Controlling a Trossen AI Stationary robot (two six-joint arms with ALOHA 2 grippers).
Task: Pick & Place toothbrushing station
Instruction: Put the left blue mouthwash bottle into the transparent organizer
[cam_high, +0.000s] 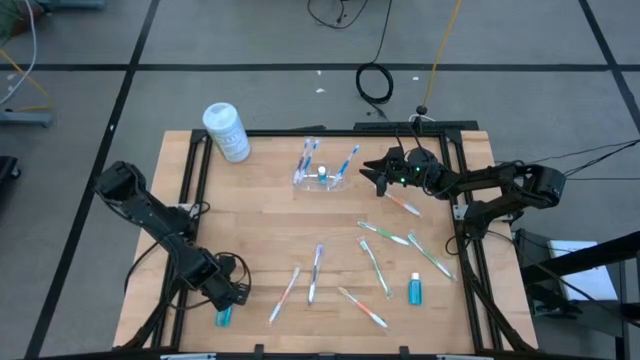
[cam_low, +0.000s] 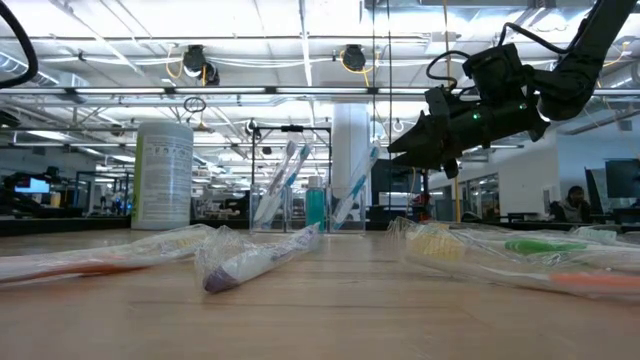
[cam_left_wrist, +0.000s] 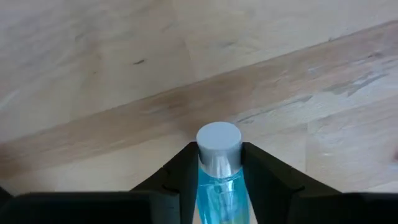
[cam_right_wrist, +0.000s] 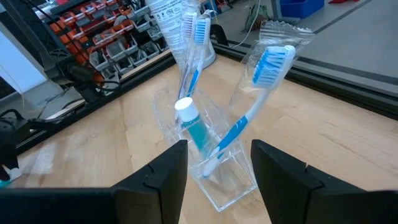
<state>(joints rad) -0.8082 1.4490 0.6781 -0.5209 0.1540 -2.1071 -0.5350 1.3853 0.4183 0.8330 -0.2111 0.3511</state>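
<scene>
Clear plastic holder: the toothbrushing station (cam_right_wrist: 208, 149) stands upright on the table just ahead of the right gripper (cam_right_wrist: 217, 180), beyond its fingertips and not touched; the target of the coming pick is judged to be the blue tube at the left gripper.
Holder contents: three wrapped toothbrushes (cam_right_wrist: 252, 106) lean out of it, bristles up, with one blue tube (cam_right_wrist: 194, 127) between them; they tilt because the holder is shorter than they are.
Right gripper: fingers apart and empty, raised off the boards and aimed at the station, a stance that suits a straddling approach.
Left gripper: the left gripper (cam_left_wrist: 217, 180) sits low at the table's near-left corner, well apart from the station; its fingers flank a blue tube with a grey cap (cam_left_wrist: 219, 165) on both sides, but whether they have clamped it I cannot tell.
Loose stock: wrapped toothbrushes (cam_high: 385, 232) lie flat between the two grippers, another blue tube (cam_high: 415, 290) beside them.
White canister: it (cam_high: 226, 131) stands at the far-left corner, away from both grippers.
Surface: pale wooden table (cam_high: 260, 230) in a dark frame.
Room: open workshop, ceiling lights, racks of parts bins; a person sits far off.
</scene>
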